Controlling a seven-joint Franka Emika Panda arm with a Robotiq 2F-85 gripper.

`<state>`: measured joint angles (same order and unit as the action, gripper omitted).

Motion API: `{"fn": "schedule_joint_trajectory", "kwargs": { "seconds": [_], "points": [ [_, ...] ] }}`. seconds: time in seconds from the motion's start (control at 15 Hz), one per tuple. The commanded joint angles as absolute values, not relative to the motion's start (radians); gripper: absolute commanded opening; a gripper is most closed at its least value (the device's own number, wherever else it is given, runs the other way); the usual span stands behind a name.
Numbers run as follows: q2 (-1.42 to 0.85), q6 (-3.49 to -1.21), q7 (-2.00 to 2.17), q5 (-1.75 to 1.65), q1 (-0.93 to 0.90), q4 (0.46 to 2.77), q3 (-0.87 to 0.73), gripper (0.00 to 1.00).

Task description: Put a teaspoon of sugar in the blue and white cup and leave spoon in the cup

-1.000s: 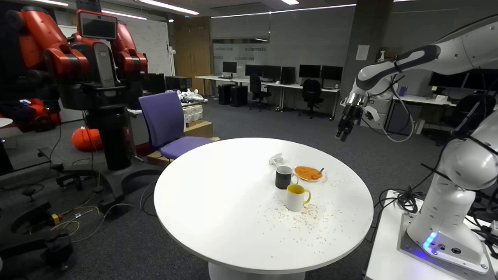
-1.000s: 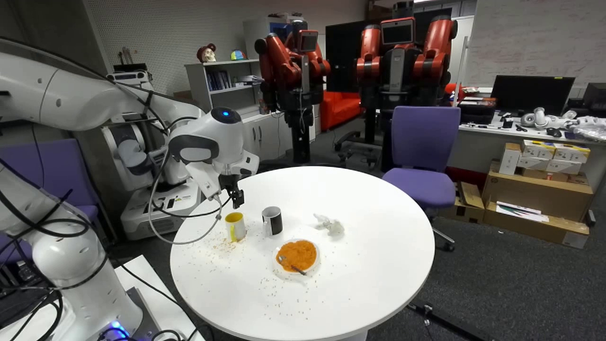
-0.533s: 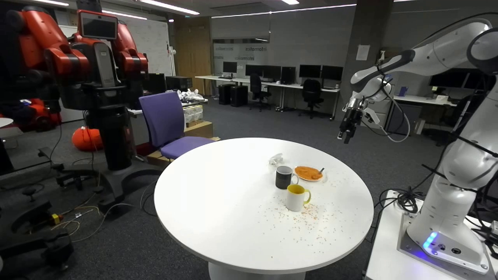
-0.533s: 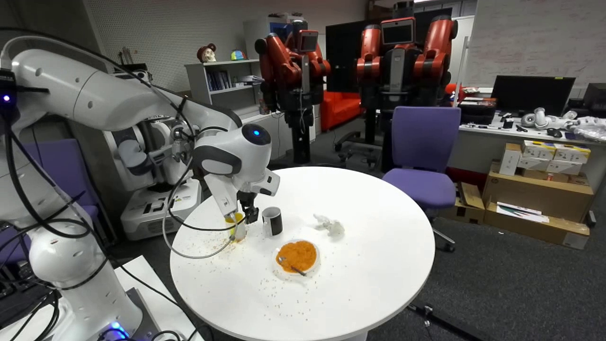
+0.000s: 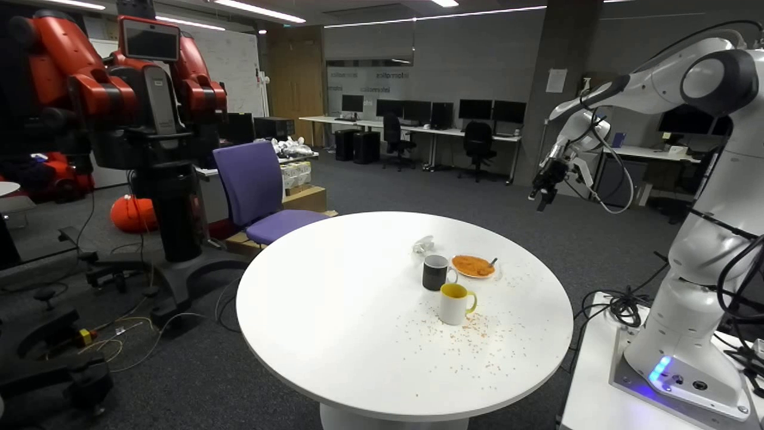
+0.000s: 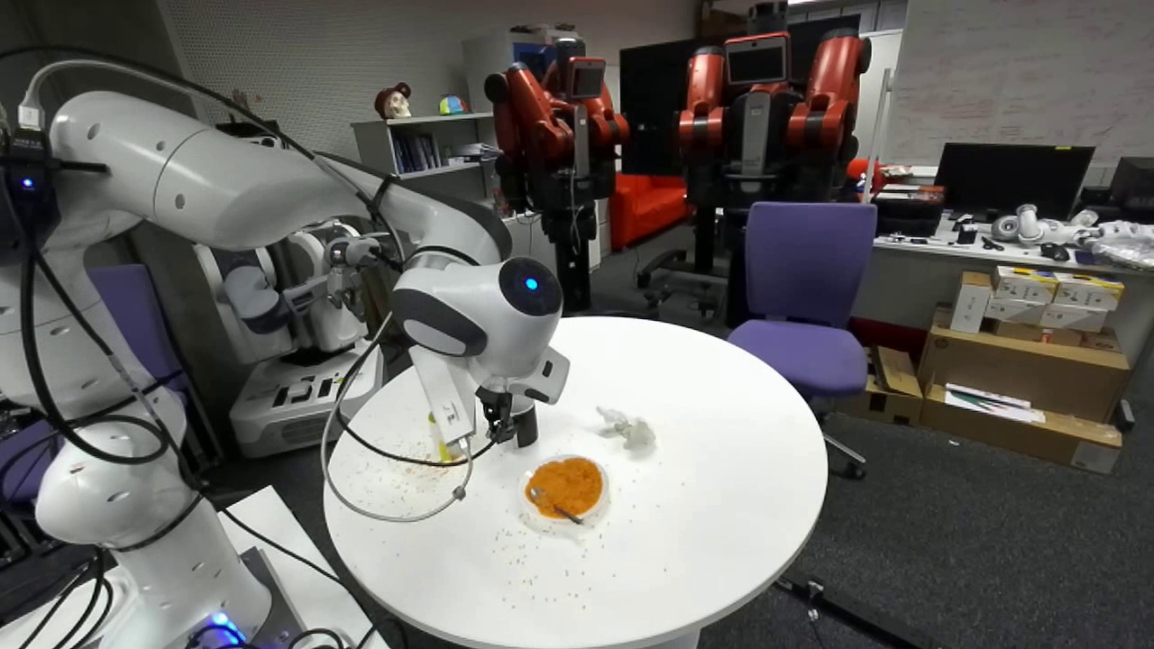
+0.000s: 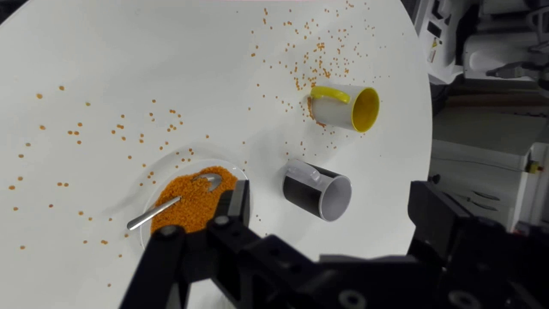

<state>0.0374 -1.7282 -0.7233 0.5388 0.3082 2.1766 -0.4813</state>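
Wrist view: gripper (image 7: 330, 205), fingers spread wide. We see spoon (image 7: 156, 211) left of both fingertips, apart from them, lying in orange grains (image 7: 193, 208) on plate (image 7: 146, 231), its middle buried. In exterior view, bent arm (image 6: 270, 196) extends over table (image 6: 703, 415), gripper tipped down, covering parts of dark mug (image 6: 526, 428) and yellow mug (image 6: 443, 446).
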Motion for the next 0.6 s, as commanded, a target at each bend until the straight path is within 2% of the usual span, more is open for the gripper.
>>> {"fn": "schedule_joint_trajectory", "kwargs": {
  "seconds": [0.0, 0.53],
  "points": [
    [0.011, -1.646, -0.837, 0.643, 0.371, 2.12, -0.481, 1.0],
    [0.024, -1.676, -0.832, 0.628, 0.379, 2.143, -0.459, 1.0]
  ]
}}
